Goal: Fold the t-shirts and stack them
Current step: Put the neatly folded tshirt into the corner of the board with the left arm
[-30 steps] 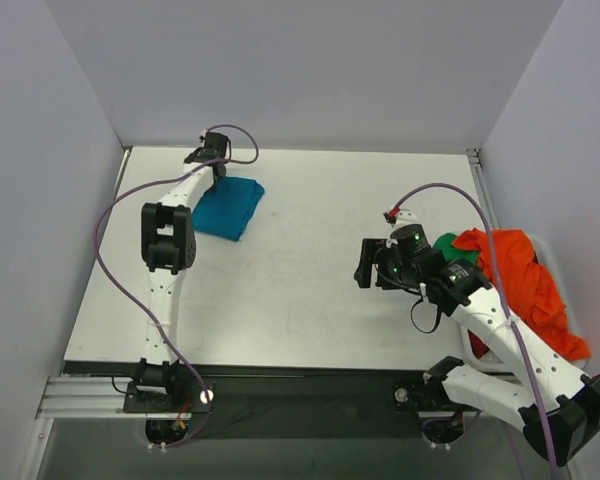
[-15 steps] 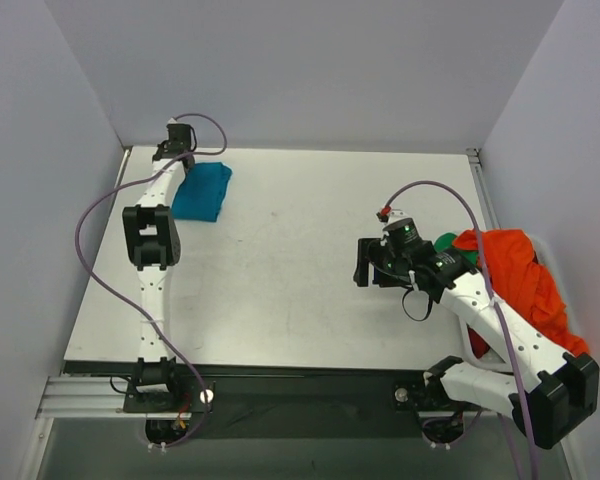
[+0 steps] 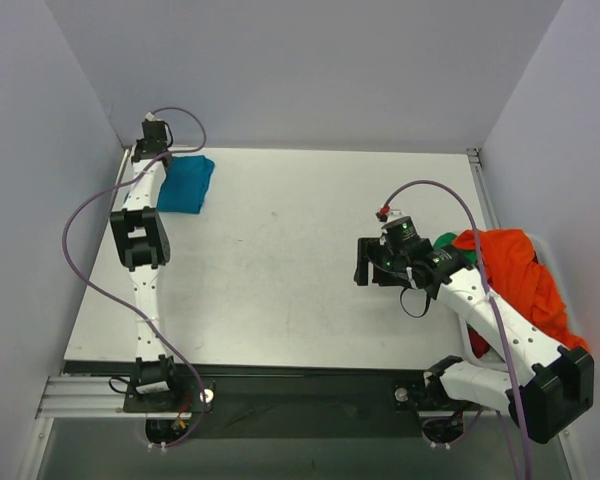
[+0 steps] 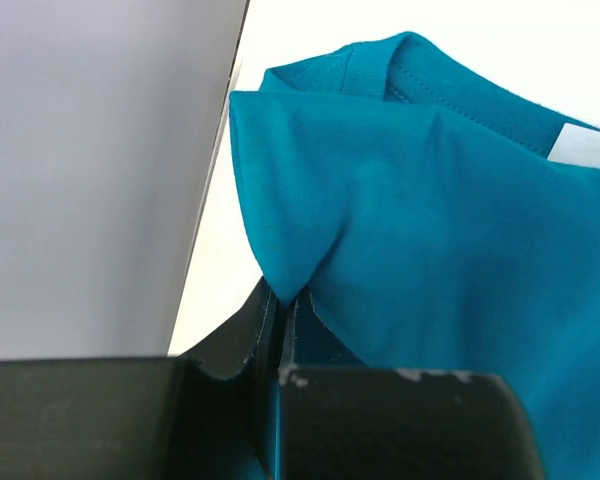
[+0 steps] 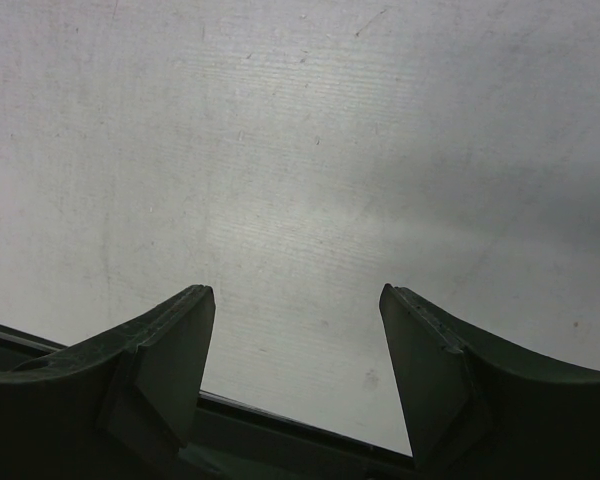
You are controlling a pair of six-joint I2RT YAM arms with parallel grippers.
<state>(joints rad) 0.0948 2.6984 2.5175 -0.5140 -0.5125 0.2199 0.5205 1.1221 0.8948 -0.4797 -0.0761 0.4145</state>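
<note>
right wrist view, what's nearest?
right pincer (image 5: 295, 292), dark wedge fingers (image 5: 170, 350) spread apart over the matte, scuffed white desk (image 3: 280, 260); rightward, a crumpled orange-red t-shirt (image 3: 520, 270) heap.
and farthest?
left pincer (image 4: 280, 305) clamped on a soft teal t-shirt (image 4: 430, 220) fold, far-left desk corner.

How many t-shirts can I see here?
4: teal t-shirt at the far left corner; orange-red t-shirt at the right edge; green t-shirt peeking out beside it; dark red t-shirt low in the bin there. Others may be hidden underneath.

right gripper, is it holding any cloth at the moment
No, the right gripper stands open over the table with nothing between its fingers.
</note>
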